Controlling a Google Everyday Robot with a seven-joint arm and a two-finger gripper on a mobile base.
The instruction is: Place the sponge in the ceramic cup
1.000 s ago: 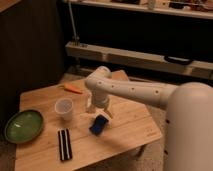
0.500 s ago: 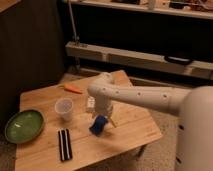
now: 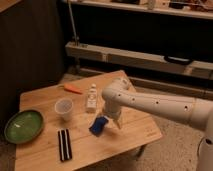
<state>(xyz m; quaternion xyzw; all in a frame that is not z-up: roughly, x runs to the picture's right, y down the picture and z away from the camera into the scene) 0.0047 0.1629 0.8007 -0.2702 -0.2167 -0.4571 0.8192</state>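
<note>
The bright-blue sponge (image 3: 100,125) lies near the middle of the wooden table (image 3: 135,131), tilted a little. My gripper (image 3: 113,120) hangs from the white arm right at the sponge's right edge, pointing down at the table. The pale ceramic cup (image 3: 64,108) stands upright to the left of the sponge, about a hand's width away, and looks empty.
A small clear bottle (image 3: 92,97) stands between cup and arm. A green plate (image 3: 23,125) sits at the left edge, a black-and-white striped rectangle (image 3: 64,144) at the front, and an orange object (image 3: 73,89) at the back. A dark wall and metal rails lie behind.
The arm has shifted slightly right over the sponge. The sponge, cup and other objects stay where they were.
</note>
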